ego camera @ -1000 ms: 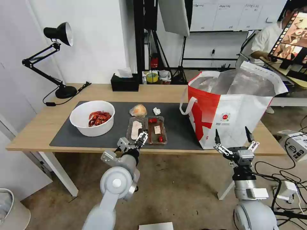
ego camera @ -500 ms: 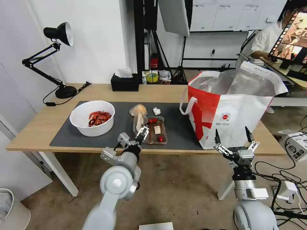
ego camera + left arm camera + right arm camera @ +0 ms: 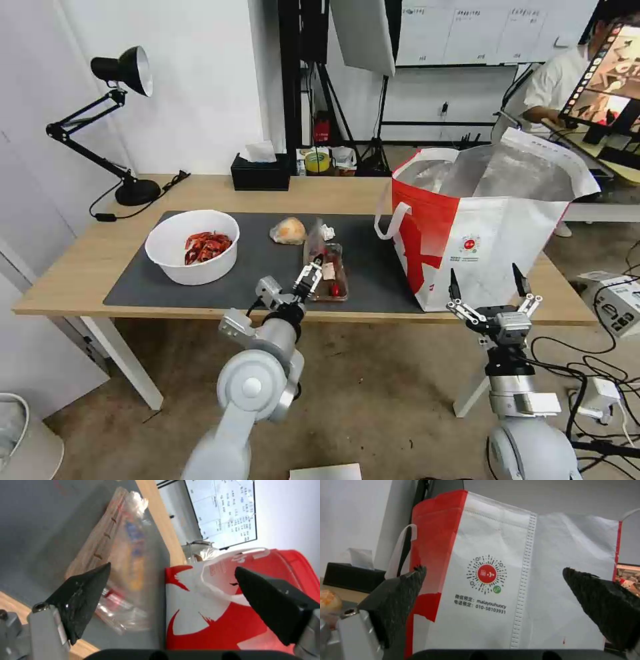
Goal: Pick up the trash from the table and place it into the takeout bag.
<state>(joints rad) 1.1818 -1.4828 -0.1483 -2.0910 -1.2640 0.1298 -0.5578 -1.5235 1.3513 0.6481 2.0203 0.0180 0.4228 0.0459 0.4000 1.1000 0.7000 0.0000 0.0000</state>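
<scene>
The clear hinged tray (image 3: pixel 331 279) lies on the table's dark mat (image 3: pixel 153 290), and its lid half (image 3: pixel 312 243) stands raised, tilted over the base. My left gripper (image 3: pixel 311 272) is open at the tray's near edge; in the left wrist view the lid (image 3: pixel 123 555) leans by one finger (image 3: pixel 83 592) of the left gripper (image 3: pixel 172 567). The white bowl of red shells (image 3: pixel 192 247), the wrapped orange lump (image 3: pixel 288 231) and the tissue wad (image 3: pixel 327 231) rest on the mat. The takeout bag (image 3: pixel 480 227) stands open at the right. My right gripper (image 3: pixel 485 277) hangs open before the bag (image 3: pixel 506 592).
A black tissue box (image 3: pixel 260 172) and a black desk lamp (image 3: pixel 120 120) stand along the back of the light-wood table (image 3: pixel 73 267). Cables and a small box (image 3: pixel 613 303) lie on the floor at the right. A white bin (image 3: pixel 20 433) sits at the lower left.
The left gripper has moved right and lifted the tray's left half from flat on the mat up over the right half. The right arm has not moved.
</scene>
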